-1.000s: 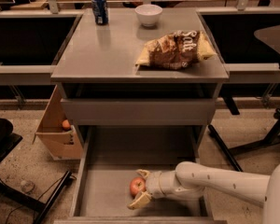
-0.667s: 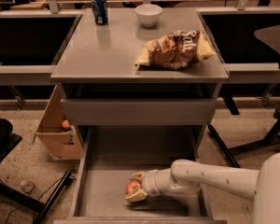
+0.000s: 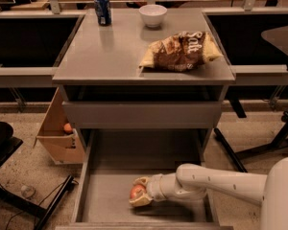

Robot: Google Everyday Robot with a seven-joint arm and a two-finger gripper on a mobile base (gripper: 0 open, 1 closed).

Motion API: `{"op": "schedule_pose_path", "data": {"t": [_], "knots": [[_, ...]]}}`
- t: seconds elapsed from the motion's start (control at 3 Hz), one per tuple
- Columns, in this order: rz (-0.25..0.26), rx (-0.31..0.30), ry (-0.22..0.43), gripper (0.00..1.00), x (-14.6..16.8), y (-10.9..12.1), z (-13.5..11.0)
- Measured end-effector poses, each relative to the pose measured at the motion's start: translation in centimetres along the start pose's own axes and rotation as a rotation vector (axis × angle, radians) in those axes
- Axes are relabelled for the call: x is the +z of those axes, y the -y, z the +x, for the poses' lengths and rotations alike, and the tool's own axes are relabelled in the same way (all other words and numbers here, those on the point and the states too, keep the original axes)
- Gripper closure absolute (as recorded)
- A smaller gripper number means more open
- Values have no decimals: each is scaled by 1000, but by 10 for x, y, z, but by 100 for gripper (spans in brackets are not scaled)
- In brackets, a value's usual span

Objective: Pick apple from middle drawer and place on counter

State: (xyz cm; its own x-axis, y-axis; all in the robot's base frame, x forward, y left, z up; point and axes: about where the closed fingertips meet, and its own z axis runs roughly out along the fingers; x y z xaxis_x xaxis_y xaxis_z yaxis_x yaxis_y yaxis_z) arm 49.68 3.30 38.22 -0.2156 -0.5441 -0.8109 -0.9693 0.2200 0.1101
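— Hand (image 3: 138,194): where is it, and holding what?
— Under the table (image 3: 105,51), low in the pulled-out middle drawer (image 3: 108,190), near its front. It reaches in from the right and is clasped around the apple (image 3: 136,191).
— Which way from there?
— Up, then back. The table lies above and behind the apple, with bare surface left of the chip bag (image 3: 180,51).

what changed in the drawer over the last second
The gripper slid a little left along the floor of the middle drawer, and its fingers closed from a wider spread to clasp the apple. The apple shifted slightly left and still sits low in the drawer, not lifted. The chip bag, white bowl and can on the counter stayed put.
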Motion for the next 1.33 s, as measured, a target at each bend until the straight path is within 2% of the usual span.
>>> {"op": "schedule_pose_path", "data": {"t": [0.33, 0.67, 1.0, 1.33], "knots": [[-15, -34, 7, 100, -12, -11, -20], [-60, -57, -3, 100, -40, -55, -60], [-205, -42, -24, 100, -71, -131, -118], [-245, -40, -29, 100, -113, -144, -207]]}}
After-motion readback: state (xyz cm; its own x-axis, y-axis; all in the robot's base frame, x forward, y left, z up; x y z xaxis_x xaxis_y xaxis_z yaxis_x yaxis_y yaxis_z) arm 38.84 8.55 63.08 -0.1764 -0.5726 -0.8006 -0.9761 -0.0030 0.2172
